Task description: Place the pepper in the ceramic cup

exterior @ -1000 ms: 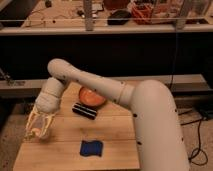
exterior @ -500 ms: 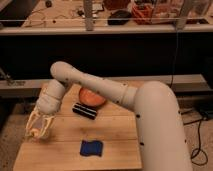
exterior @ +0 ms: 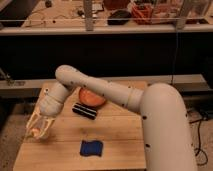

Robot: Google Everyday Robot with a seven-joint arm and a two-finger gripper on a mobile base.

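The pepper (exterior: 33,131) is showing only as a small orange patch between pale fingers, well to the left of the orange bowl (exterior: 100,103) and nearer the camera. Most of it is being covered by the gripper (exterior: 37,133), so its shape is hard to make out. The gripper is hanging at the left edge of the wooden table (exterior: 122,137), fingers slanting nearer level than straight down and closed tight around that orange patch, gripping the pepper.

The white arm (exterior: 112,94) is crossing over the far side of the orange bowl and hiding that part of its rim. Its thick base section is filling the space to the right of the bowl and is being cut off by the lower edge of the view.

A flat black object (exterior: 84,111) is lying just in front of the bowl, slightly to its left; what it is cannot be told. A blue cloth (exterior: 91,148) is lying farther forward of the bowl, near the table's front edge.

Behind the bowl a dark shelf unit (exterior: 115,55) is standing, with clutter on top too blurred to name, and any writing there is unreadable.
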